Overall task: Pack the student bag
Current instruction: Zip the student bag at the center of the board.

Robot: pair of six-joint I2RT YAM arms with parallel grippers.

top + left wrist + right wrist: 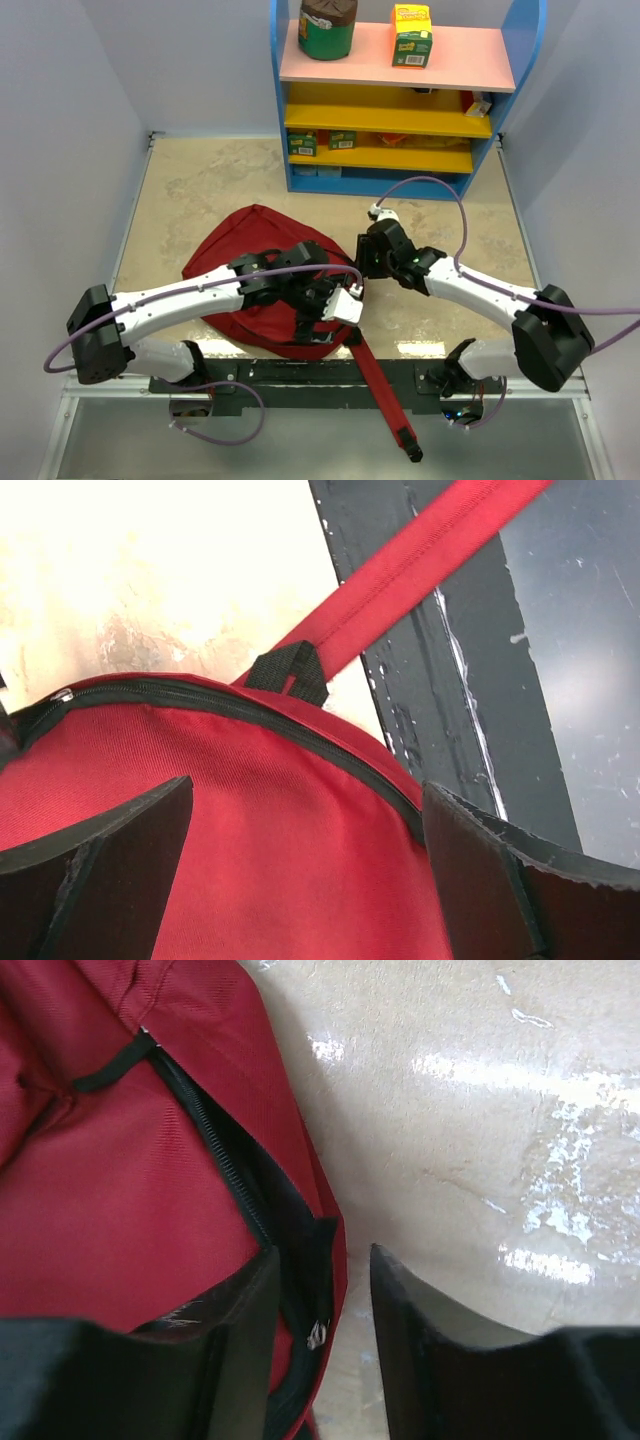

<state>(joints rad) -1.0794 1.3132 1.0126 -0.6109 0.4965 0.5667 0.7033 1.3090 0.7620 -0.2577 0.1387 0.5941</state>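
The student bag (240,250) is a dark red backpack lying flat on the table in front of the arms. One red strap (385,400) trails over the near edge. My left gripper (325,315) is open, with its fingers (100,870) wide apart just over the bag's red fabric (300,830), near the dark zipper (250,715) and a black loop (290,670). My right gripper (362,262) is closing at the bag's right edge. In the right wrist view the bag's edge with its zipper (215,1150) lies between the fingers (430,1350), against the left one.
A blue shelf unit with a pink top (400,60) stands at the back. It carries a green canister (327,27), a yellow-green box (411,35) and small boxes on lower shelves. The black mounting rail (300,375) runs along the near edge.
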